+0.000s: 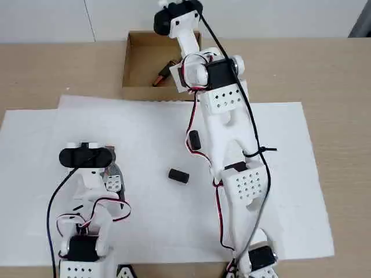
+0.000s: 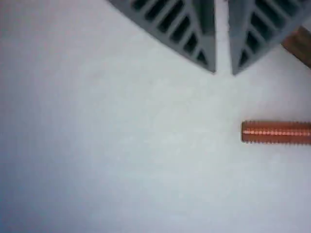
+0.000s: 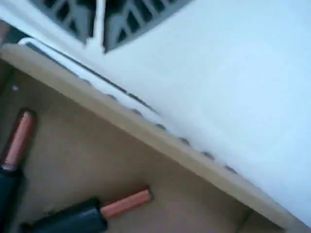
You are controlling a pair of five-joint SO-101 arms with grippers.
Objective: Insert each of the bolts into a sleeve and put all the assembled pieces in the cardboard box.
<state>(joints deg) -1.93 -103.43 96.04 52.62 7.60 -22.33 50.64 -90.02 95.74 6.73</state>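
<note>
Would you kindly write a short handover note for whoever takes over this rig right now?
Left gripper: shut, empty, above the paper near a loose bolt.
Right gripper: shut, empty, at the cardboard box's near wall.
Done: two assembled pieces lie in the box.
Left: two sleeves lie bare on the paper; each needs a bolt, then boxing.

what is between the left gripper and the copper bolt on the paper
Nothing visible. Bare white paper separates the left gripper from the copper bolt, which lies flat, apart from the fingertips.
</note>
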